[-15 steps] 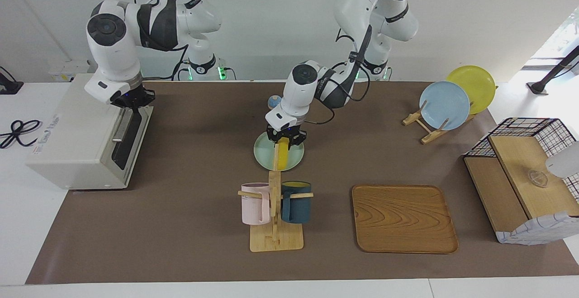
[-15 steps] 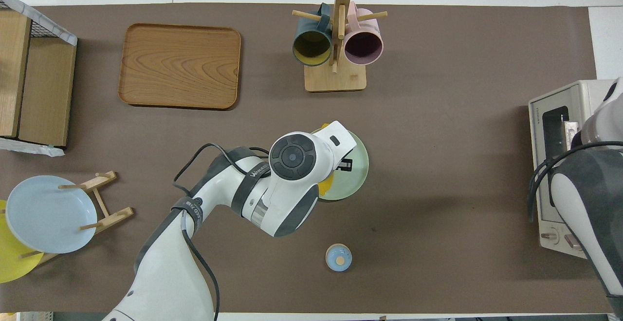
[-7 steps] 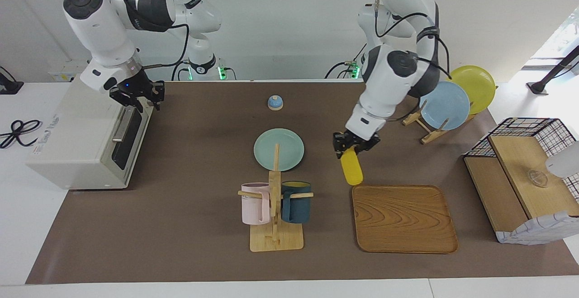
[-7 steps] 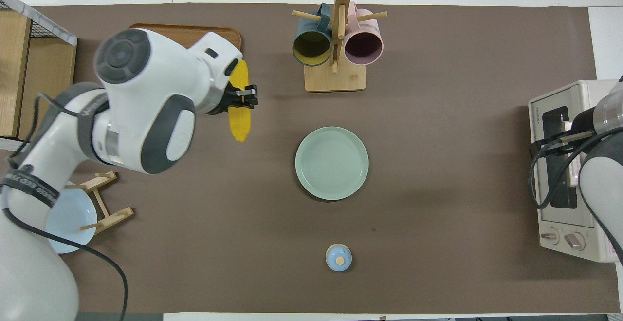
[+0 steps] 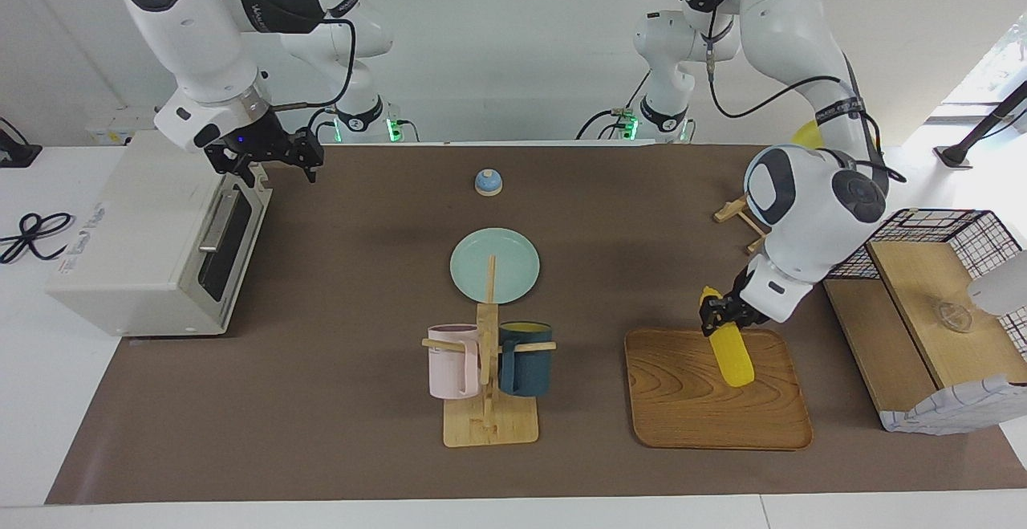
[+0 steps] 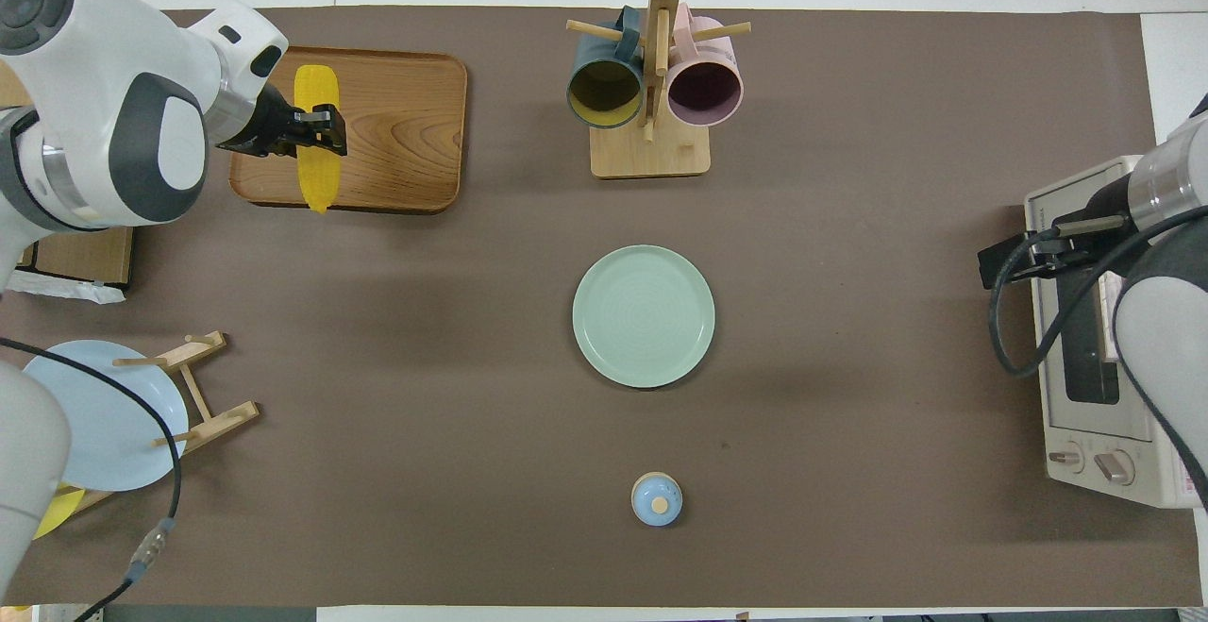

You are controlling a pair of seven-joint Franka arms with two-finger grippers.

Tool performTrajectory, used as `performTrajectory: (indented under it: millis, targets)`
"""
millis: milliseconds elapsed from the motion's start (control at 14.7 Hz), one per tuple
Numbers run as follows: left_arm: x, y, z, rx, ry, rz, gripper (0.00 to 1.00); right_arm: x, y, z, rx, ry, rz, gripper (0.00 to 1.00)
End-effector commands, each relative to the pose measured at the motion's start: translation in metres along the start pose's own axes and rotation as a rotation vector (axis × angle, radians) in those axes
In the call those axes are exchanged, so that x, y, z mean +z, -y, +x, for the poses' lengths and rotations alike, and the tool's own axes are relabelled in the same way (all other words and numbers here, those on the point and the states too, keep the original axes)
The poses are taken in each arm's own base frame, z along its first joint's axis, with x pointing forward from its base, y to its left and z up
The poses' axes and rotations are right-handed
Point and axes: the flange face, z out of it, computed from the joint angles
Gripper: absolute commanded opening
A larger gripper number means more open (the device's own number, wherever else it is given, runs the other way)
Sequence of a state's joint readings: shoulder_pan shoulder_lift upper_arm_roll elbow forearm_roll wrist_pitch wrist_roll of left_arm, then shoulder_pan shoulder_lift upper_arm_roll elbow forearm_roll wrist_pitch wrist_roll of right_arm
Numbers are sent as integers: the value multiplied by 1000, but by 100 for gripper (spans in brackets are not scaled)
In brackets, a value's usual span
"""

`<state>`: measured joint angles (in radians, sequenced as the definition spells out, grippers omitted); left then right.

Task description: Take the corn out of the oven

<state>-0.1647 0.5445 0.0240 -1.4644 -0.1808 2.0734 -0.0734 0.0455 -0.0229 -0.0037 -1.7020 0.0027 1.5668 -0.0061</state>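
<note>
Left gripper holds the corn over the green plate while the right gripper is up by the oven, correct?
Not quite. The left gripper holds the corn over the wooden tray, not the green plate, as the facing view shows. The right gripper is indeed up by the oven.

We count one corn (image 5: 732, 356), one oven (image 5: 152, 244), one wooden tray (image 5: 690, 400), three plates: green (image 5: 481, 264), pale blue (image 6: 99, 433), yellow (image 6: 57, 507). Two mugs, pink (image 5: 451, 362) and dark teal (image 5: 525, 360), hang on one mug tree (image 5: 488, 425). We also see one plate rack (image 6: 203, 386), one small blue bell (image 5: 488, 182), and one wire-and-wood basket shelf (image 5: 931, 312).
</note>
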Motion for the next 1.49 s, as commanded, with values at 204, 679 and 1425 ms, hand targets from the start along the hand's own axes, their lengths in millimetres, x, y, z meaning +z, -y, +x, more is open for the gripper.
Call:
performTrajectory:
  millis: [204, 679, 1425]
  targets:
    - [51, 13, 27, 48, -85, 6, 0, -4, -4, 30, 44, -3, 27, 100]
    - [60, 17, 18, 64, -70, 13, 100, -7, -17, 26, 59, -8, 21, 100]
    - [-208, 63, -71, 13, 62, 122, 100, -15, -9, 23, 46, -26, 12, 100]
